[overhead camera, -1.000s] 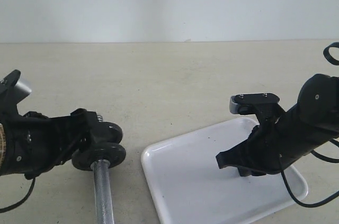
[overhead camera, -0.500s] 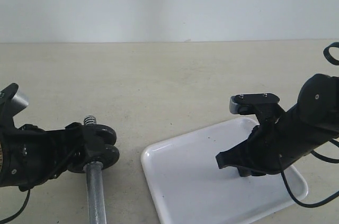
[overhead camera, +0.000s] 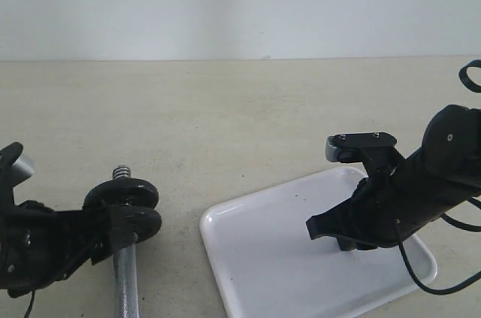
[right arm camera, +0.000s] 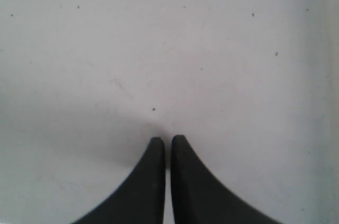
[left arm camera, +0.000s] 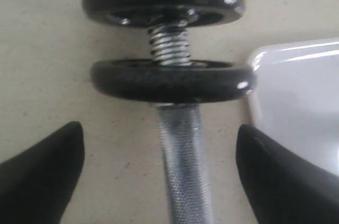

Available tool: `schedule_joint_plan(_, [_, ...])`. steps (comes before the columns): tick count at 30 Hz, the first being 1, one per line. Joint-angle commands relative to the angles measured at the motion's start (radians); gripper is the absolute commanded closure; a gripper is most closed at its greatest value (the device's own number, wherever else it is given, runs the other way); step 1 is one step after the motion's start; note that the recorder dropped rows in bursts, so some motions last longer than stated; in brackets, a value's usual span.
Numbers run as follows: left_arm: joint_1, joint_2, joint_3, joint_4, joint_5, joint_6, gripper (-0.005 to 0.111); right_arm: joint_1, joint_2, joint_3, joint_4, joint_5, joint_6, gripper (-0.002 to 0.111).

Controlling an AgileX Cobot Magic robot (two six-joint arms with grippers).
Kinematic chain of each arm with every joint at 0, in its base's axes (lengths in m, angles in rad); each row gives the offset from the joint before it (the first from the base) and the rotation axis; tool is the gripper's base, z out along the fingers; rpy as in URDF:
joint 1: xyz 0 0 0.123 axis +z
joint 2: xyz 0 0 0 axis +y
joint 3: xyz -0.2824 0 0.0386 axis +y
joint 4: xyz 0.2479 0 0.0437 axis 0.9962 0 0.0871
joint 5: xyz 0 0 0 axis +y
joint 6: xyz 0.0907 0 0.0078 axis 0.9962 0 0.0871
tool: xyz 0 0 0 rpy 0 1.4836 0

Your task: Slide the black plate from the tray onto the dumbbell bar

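Plate [left arm camera: 172,81] — glossy black, smooth-skinned, round — sits on bar [left arm camera: 185,171].

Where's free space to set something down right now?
Widest: bare table behind the dumbbell bar and tray, up to the wall. Also the tray's left half, ahead of the shut right hand. Narrow strip between bar and tray. Crowded: near left, where the open left hand straddles the bar by the black plate.
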Motion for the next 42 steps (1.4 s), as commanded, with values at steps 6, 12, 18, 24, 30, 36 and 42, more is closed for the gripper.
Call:
schedule_joint_plan(6, [-0.001, 0.067, 0.015, 0.005, -0.076, 0.003, 0.034, 0.0, -0.01, 0.003, -0.003, -0.006, -0.003, 0.106])
schedule_joint_plan(12, [-0.001, 0.067, 0.015, 0.005, -0.076, -0.004, 0.034, 0.0, -0.01, 0.003, -0.003, -0.006, -0.003, 0.106])
schedule_joint_plan(18, [-0.001, 0.067, 0.015, 0.005, -0.076, -0.004, 0.034, 0.0, -0.01, 0.003, -0.003, -0.006, -0.003, 0.106])
schedule_joint_plan(24, [-0.001, 0.067, 0.015, 0.005, -0.076, -0.013, 0.034, 0.0, -0.01, 0.003, -0.003, -0.006, -0.003, 0.106])
schedule_joint_plan(30, [-0.001, 0.067, -0.002, -0.007, -0.126, -0.019, 0.034, 0.0, -0.01, 0.003, -0.003, -0.008, -0.003, 0.106])
schedule_joint_plan(36, [-0.001, 0.067, -0.022, -0.007, -0.128, -0.019, 0.034, 0.0, -0.01, 0.003, -0.003, -0.008, -0.003, 0.106])
schedule_joint_plan(42, [-0.001, 0.067, -0.022, -0.007, -0.128, -0.019, 0.034, 0.0, -0.01, 0.003, -0.003, -0.008, -0.003, 0.106])
